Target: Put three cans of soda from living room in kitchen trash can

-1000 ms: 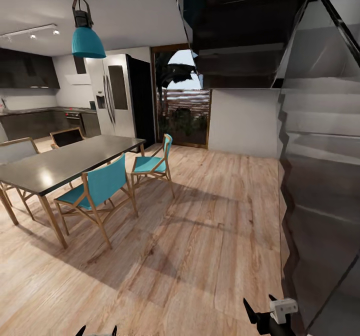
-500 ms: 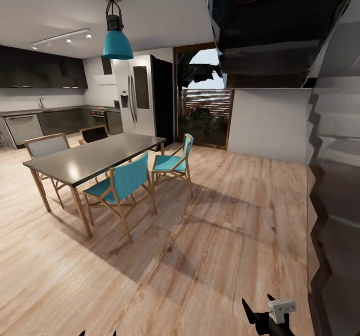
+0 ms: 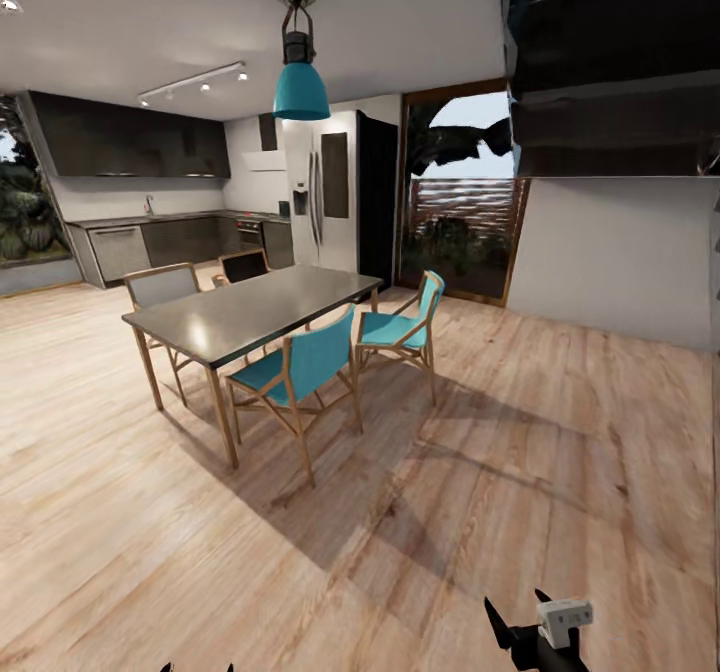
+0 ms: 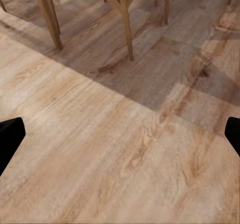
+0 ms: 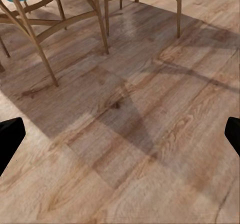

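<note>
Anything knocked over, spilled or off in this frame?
Nothing stands out. The table stands level with its chairs upright around it, the lamp hangs straight, and the wood floor shows no spill. Both grippers, left and right, are open with nothing between the fingers.

Warm, uneven light fills the room, strongest on the floor at the left. The dining tabletop (image 3: 250, 310) carries a soft pale sheen, and the chairs (image 3: 300, 372) cast a broad dark shadow across the wood floor (image 3: 400, 512) — soft-edged, stretching toward the camera. Straight lines bow near the head view's edges; both wrist views look slightly soft.
</note>
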